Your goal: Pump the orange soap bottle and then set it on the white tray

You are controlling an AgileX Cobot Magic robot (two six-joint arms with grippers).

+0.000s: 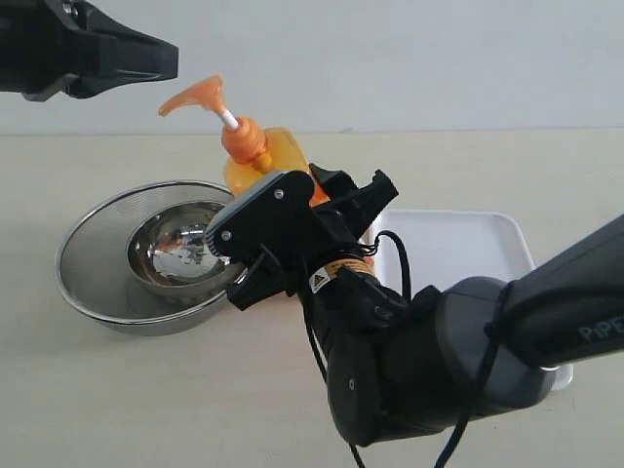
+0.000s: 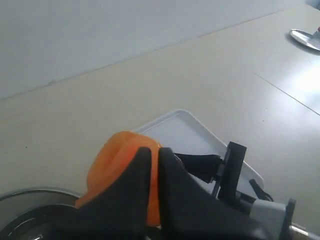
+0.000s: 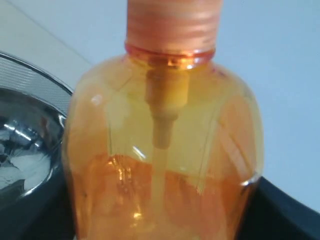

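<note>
2 hands engage: the right hand (image 1: 317,195) grasps the tilted orange soap bottle (image 1: 278,154) by its body, steel bowl (image 1: 97,283) beside it, white tray (image 1: 468,244) just beyond, and the clenched left hand (image 1: 166,60) hovers over the pump head (image 1: 200,96), so pumping seems next, needing a downward press.

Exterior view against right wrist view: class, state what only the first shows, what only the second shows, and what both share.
Only the exterior view shows the pump head, the tray and the shut left gripper. Only the right wrist view shows the dip tube inside the bottle. Both show the bottle's orange body, gripped by the right gripper, and the bowl beside it.
</note>
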